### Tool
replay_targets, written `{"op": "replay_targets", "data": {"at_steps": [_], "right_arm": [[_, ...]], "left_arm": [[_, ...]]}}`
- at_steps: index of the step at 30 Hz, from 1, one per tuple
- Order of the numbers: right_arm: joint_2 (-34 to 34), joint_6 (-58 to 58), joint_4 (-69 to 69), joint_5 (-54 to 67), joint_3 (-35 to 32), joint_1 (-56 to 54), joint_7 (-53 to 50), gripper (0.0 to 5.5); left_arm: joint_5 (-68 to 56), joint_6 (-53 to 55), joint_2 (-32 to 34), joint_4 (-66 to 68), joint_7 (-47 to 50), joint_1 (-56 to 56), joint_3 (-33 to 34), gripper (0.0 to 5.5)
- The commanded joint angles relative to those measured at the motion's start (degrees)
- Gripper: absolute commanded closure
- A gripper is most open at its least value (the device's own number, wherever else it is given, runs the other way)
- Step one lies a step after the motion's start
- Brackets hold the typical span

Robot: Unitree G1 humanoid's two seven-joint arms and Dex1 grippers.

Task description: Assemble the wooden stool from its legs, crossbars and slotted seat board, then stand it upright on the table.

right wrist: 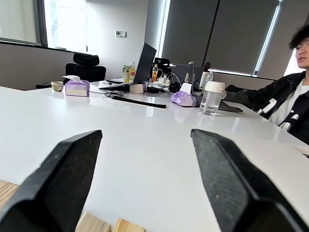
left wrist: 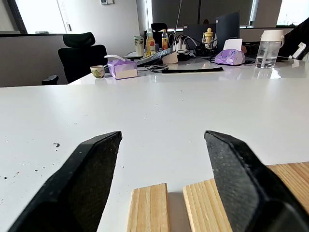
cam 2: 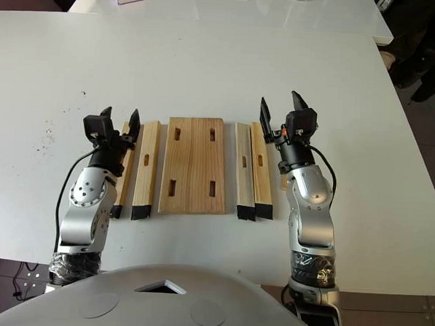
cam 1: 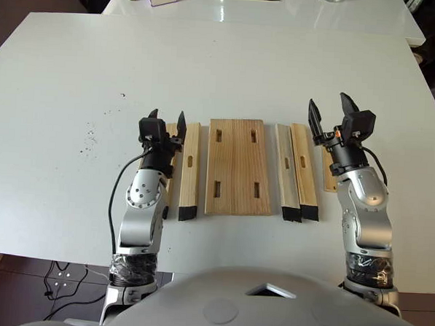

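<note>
Parts lie flat and unassembled on the white table (cam 1: pixel 98 76). The seat board (cam 1: pixel 235 166) sits in the centre with its four slots facing up; we judge this keeps the slots open for fitting the legs. Just beside it on the left, and parallel, lies the inner left leg (cam 1: pixel 190 169). The outer left leg (left wrist: pixel 148 210) lies alongside that, partly under the left gripper (cam 1: pixel 169 120). Right of the board are the inner right leg (cam 1: pixel 284 166) and outer right leg (cam 1: pixel 303 167), side by side, dark-tipped ends toward the robot. A short strip (cam 1: pixel 329 180), probably a crossbar, lies beyond them, partly hidden by the right arm. The mirrored layout looks meant to give each arm its own pair. The left gripper's fingers are spread wide and empty, low over the far ends of the left legs. The right gripper (cam 1: pixel 327 110) is likewise apart and empty, raised above the short strip's far end. We judge that no joint is made yet and the first pick lies ahead.
</note>
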Motion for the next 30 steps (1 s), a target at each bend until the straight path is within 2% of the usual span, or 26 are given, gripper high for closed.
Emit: {"op": "replay_targets", "data": {"at_steps": [1, 21, 30], "right_arm": [[0.32, 1.08, -0.53, -0.29, -0.12, -0.22, -1.41, 2.11], [3.99, 1.6, 0.16, -1.24, 1.89, -0.91, -6.4, 2.11], [4.6, 0.08, 1.85, -2.5, 4.4, -1.31, -6.29, 2.11]], "left_arm": [[1.62, 2.48, -0.56, -1.36, 1.95, -0.9, -0.17, 2.33], [1.37, 2.54, 2.99, 0.64, -1.32, -5.98, 0.54, 2.33], [3.1, 2.87, 2.4, 1.93, 0.81, -5.78, -0.11, 2.33]]}}
